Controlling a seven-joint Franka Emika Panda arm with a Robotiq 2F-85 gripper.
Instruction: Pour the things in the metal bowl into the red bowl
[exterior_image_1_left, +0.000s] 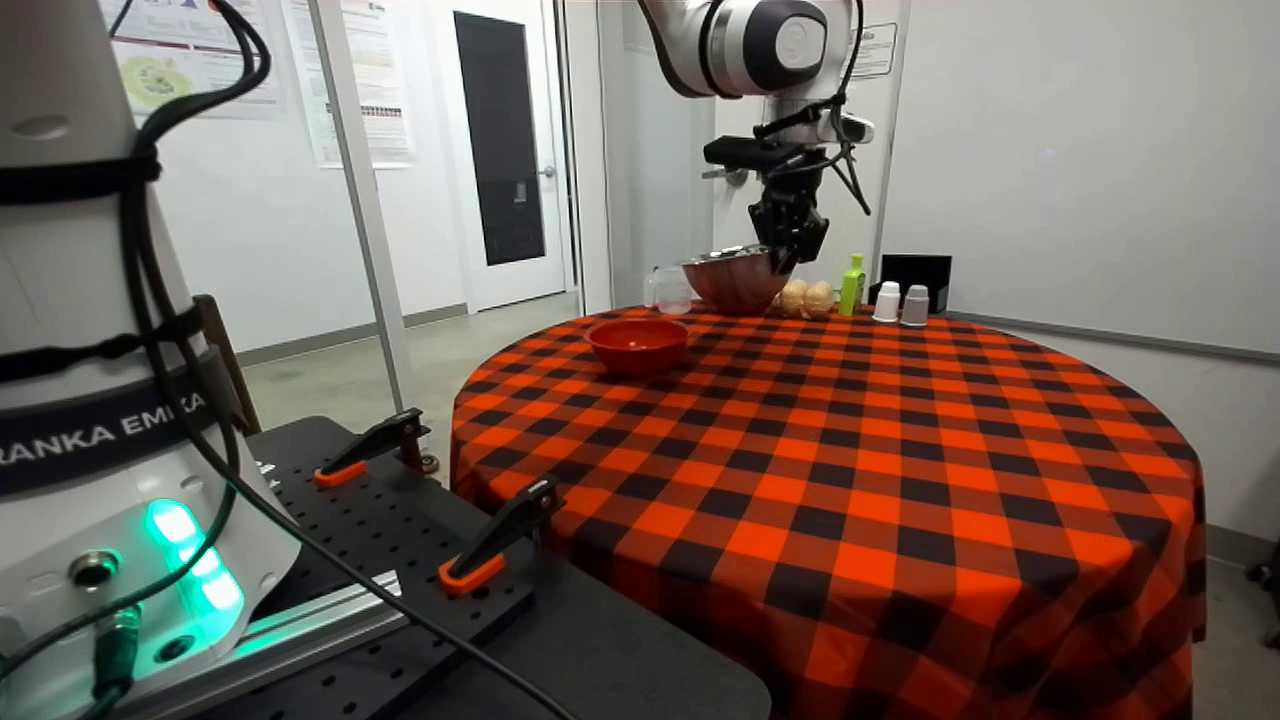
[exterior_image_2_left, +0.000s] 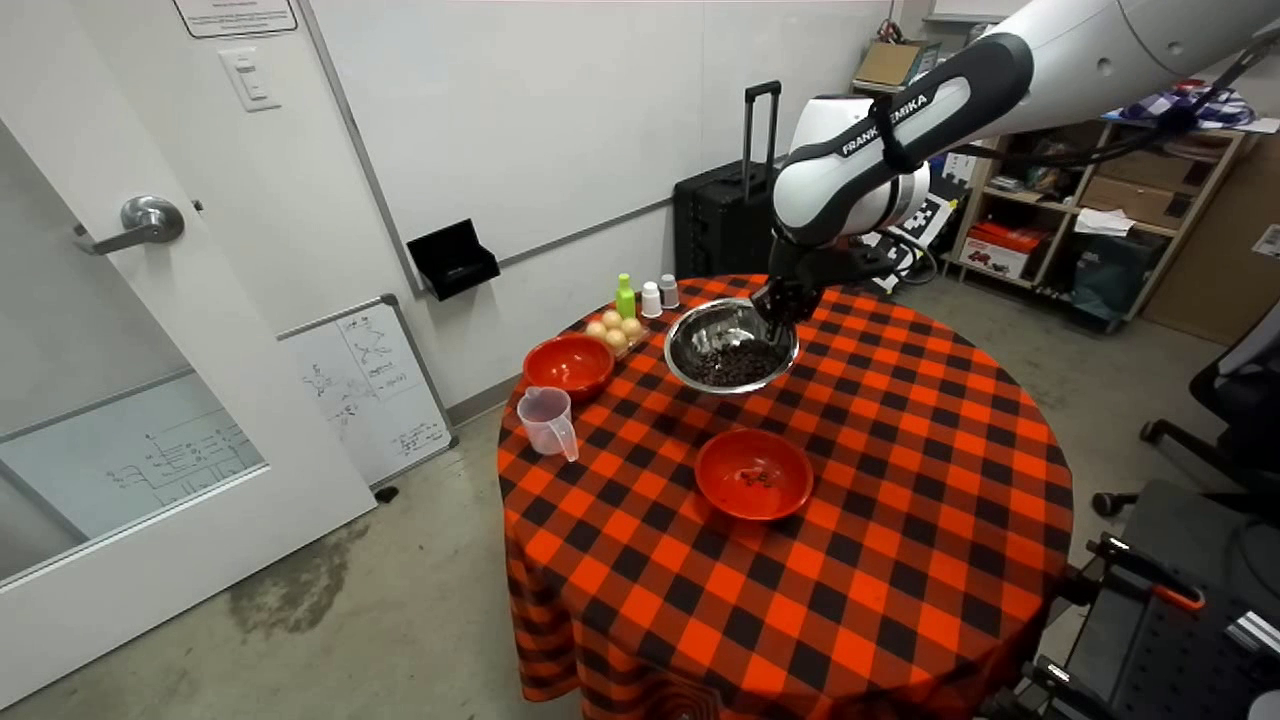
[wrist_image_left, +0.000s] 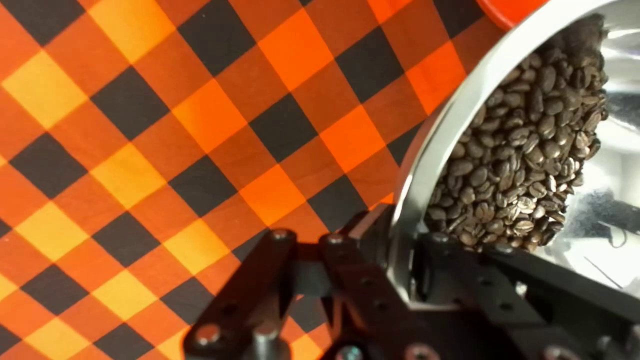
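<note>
1. The black two-fingered gripper (wrist_image_left: 400, 252) points down and pinches the rim of a wide, round, shiny steel bowl (exterior_image_2_left: 712, 322), one finger inside and one outside.
2. That steel bowl extends to one side of the gripper and appears to be held clear of the red-and-black checked tablecloth (exterior_image_2_left: 880, 450).
3. Just beside the gripper, inside the steel bowl, lies a heap of dark brown coffee beans (wrist_image_left: 515, 165), banked against one wall with bare steel opposite, so the bowl seems slightly tilted.
4. The target, a low, round red bowl (exterior_image_2_left: 722, 480), sits on the cloth lower than the gripper and nearer the white robot base (exterior_image_1_left: 100, 480). It holds a few small dark pieces, probably beans.
5. Farther from the gripper, past the steel bowl, stand a second, orange-red bowl (exterior_image_2_left: 568, 365) and a clear plastic measuring cup (exterior_image_2_left: 545, 420).
6. The step in hand looks like lining up the pour: the steel bowl is grasped, and most beans have yet to be tipped out.
7. The next move likely calls for bringing the steel rim over the red bowl, low, then rolling the wrist slowly without loosening the pinch.
</note>
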